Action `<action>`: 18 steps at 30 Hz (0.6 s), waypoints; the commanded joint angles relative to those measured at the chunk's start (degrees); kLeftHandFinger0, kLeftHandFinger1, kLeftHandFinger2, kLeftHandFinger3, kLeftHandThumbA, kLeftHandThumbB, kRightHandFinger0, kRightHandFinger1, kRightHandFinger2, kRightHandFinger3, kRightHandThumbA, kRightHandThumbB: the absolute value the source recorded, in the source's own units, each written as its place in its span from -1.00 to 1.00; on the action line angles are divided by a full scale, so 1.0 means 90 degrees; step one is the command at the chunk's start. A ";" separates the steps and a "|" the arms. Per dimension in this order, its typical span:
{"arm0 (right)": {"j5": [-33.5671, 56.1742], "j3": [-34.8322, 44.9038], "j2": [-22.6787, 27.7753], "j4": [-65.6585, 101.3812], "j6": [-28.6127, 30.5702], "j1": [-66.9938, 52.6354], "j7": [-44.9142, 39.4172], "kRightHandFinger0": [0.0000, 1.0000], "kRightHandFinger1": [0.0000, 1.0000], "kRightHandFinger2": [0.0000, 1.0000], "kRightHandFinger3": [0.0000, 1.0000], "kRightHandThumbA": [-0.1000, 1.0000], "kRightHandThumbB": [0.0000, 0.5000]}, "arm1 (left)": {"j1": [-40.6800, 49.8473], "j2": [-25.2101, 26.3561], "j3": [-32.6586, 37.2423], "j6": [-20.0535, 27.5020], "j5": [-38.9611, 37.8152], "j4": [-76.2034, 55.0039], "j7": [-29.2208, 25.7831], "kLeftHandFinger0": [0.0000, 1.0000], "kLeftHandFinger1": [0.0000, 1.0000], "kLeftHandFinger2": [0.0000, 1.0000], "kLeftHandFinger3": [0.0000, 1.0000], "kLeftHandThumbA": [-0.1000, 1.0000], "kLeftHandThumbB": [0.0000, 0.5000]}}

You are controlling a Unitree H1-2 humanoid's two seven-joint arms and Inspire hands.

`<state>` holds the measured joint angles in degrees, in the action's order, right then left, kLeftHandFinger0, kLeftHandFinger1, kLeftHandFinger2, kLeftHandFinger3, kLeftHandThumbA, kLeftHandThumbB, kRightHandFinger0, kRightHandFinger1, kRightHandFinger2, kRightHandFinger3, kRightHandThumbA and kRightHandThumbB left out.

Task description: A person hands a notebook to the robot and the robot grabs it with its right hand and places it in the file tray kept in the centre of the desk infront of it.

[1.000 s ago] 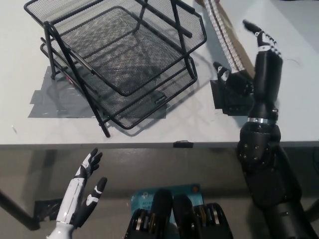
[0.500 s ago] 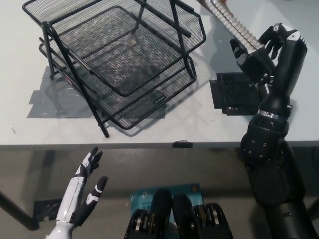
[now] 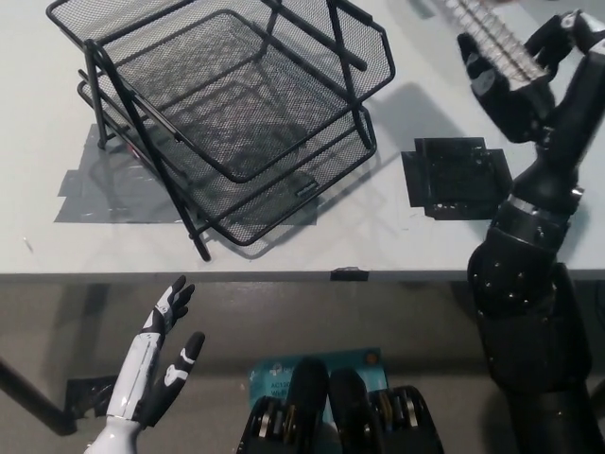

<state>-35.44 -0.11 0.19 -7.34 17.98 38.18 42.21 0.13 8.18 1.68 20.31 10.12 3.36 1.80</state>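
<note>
A black wire-mesh file tray with two tiers stands on the white desk, left of centre. At the upper right my black right hand is raised above the desk. Its fingers and thumb are curled around the spiral-bound edge of a notebook. Only the metal spiral shows; the rest of the notebook runs out of the top of the picture. The hand is well to the right of the tray. My white left hand rests open below the desk's front edge at the lower left.
A flat black square pad lies on the desk to the left of my right forearm. Grey tape is stuck to the desk beside the tray's left legs. The desk's front edge runs across the picture's middle. A teal item lies on the floor.
My right hand has lifted up and to the right and closed around the notebook's spiral edge. The notebook has moved up, mostly out of the picture. My left hand has stayed put.
</note>
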 commanded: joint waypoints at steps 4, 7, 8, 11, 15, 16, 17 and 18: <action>-0.0756 -0.0266 0.0206 0.0847 0.0234 0.0504 -0.0111 -1.00 -1.00 -1.00 -1.00 0.90 -1.00 | -0.0062 0.0080 0.0000 0.0078 0.0020 -0.0169 0.0000 1.00 1.00 1.00 1.00 0.75 -0.01; -0.0978 -0.0526 0.0188 0.0756 0.0186 0.0548 -0.0235 -1.00 -1.00 -1.00 -1.00 0.95 -1.00 | -0.0079 0.0089 0.0006 0.0111 0.0064 -0.0159 -0.0011 1.00 1.00 1.00 1.00 0.75 -0.04; -0.1125 -0.0613 0.0224 0.0674 0.0245 0.0583 -0.0177 -1.00 -1.00 -1.00 -1.00 0.88 -1.00 | -0.0089 0.0086 0.0005 0.0133 0.0056 -0.0142 -0.0015 1.00 1.00 1.00 1.00 0.75 -0.05; -0.1895 -0.0997 0.0422 0.0279 0.0248 0.0689 0.0088 -1.00 -1.00 -1.00 -1.00 0.76 -1.00 | -0.0082 0.0081 0.0007 0.0087 0.0050 -0.0185 -0.0005 1.00 1.00 1.00 1.00 0.74 -0.05; -0.2124 -0.1423 0.0568 -0.0287 0.0393 0.0809 0.0171 -1.00 -1.00 -1.00 -0.94 0.70 -1.00 | -0.0096 0.0097 0.0016 0.0070 0.0052 -0.0190 0.0017 1.00 1.00 1.00 1.00 0.74 -0.06; -0.2201 -0.1561 0.0604 -0.0492 0.0467 0.0872 0.0269 -1.00 -1.00 -0.99 -0.79 0.55 -1.00 | -0.0103 0.0104 0.0017 0.0084 0.0053 -0.0175 0.0020 1.00 1.00 1.00 1.00 0.74 -0.06; -0.2228 -0.1625 0.0614 -0.0597 0.0488 0.0900 0.0305 -1.00 -1.00 -1.00 -0.84 0.53 -1.00 | -0.0105 0.0108 0.0017 0.0088 0.0062 -0.0173 0.0018 1.00 1.00 1.00 1.00 0.74 -0.06; -0.2233 -0.1715 0.0621 -0.0736 0.0503 0.0936 0.0341 -1.00 -1.00 -1.00 -0.95 0.55 -1.00 | -0.0106 0.0112 0.0017 0.0083 0.0084 -0.0178 0.0013 1.00 1.00 1.00 1.00 0.76 -0.06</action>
<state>-50.14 -12.80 4.99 -11.62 18.51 40.72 41.14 0.02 8.22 1.73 20.29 10.18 3.37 1.86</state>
